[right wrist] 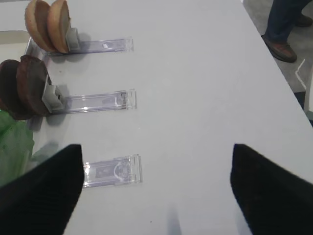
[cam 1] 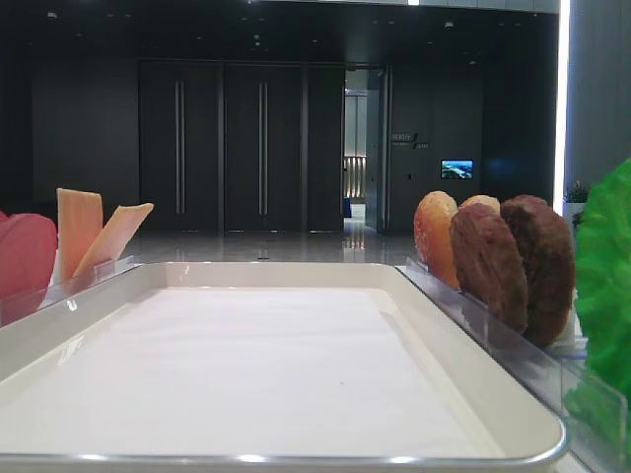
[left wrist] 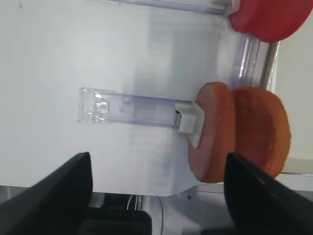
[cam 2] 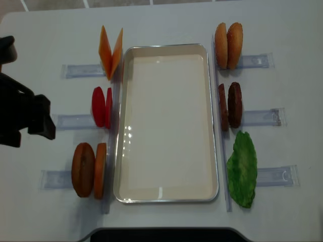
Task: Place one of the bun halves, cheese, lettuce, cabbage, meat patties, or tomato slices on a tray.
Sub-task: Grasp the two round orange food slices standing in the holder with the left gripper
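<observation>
**Tray bare, both grippers wide**

The tray (cam 2: 166, 128) sat in the middle of the white table (cam 2: 166, 25) with nothing on its liner. Down its left side, far to near, stood the cheese (cam 2: 110, 50) as two slices leaning apart in a V, the tomato slices (cam 2: 101, 106) on edge, and a pair of bun halves (cam 2: 89, 169) upright in a clear holder (cam 2: 55, 179). Down the right side stood two more buns (cam 2: 227, 38) at the far end, the patties (cam 2: 229, 105) side by side in the middle, and the lettuce (cam 2: 242, 169) standing upright nearest.

The left gripper (left wrist: 156, 196) hung with its dark fingers (left wrist: 54, 200) spread wide apart, gripping nothing, just left of the near-left buns, which stood on edge against a grey clip on their holder. In the overhead view the left arm (cam 2: 20, 116) sat at the left edge, beside the tomato holder.

The right gripper (right wrist: 156, 191) was also spread wide and held nothing, above bare table to the right of the lettuce holder (right wrist: 112, 171). A person's shoe (right wrist: 281, 49) showed past the table's edge.
</observation>
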`<action>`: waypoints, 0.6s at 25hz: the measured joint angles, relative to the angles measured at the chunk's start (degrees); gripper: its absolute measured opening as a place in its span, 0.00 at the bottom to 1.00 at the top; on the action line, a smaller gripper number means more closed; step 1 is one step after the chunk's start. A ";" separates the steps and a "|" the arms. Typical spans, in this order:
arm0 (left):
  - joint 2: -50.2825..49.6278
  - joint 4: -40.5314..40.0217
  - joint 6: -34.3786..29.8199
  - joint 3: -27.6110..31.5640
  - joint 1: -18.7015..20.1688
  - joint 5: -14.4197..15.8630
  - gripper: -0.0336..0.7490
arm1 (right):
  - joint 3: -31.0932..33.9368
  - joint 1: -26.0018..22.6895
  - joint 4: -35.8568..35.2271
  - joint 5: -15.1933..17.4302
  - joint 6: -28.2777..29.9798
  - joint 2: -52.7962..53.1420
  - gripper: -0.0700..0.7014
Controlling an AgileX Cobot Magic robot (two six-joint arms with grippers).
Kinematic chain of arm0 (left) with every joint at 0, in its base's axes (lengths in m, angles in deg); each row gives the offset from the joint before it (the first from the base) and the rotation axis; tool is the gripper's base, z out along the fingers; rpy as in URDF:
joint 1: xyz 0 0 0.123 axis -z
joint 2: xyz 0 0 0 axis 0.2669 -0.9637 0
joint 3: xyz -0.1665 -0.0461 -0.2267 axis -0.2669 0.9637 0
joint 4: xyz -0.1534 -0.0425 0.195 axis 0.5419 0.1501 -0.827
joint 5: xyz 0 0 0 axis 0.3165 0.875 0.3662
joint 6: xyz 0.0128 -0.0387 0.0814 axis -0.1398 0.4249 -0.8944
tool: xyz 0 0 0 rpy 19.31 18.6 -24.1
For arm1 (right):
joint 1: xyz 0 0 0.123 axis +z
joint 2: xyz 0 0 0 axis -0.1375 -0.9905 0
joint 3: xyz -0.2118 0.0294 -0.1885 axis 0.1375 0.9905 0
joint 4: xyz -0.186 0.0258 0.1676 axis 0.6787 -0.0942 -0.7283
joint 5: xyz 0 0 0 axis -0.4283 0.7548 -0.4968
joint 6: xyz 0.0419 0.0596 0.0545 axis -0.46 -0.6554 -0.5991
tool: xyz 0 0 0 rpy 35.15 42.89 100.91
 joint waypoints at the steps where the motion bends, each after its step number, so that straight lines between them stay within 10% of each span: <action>1: 0.00 0.00 1.75 0.00 2.08 -0.46 0.86 | 0.00 0.00 0.00 0.00 0.00 0.00 0.84; 15: -7.49 -2.72 19.98 -0.29 25.94 -6.52 0.86 | 0.00 0.00 0.00 0.00 0.00 0.00 0.84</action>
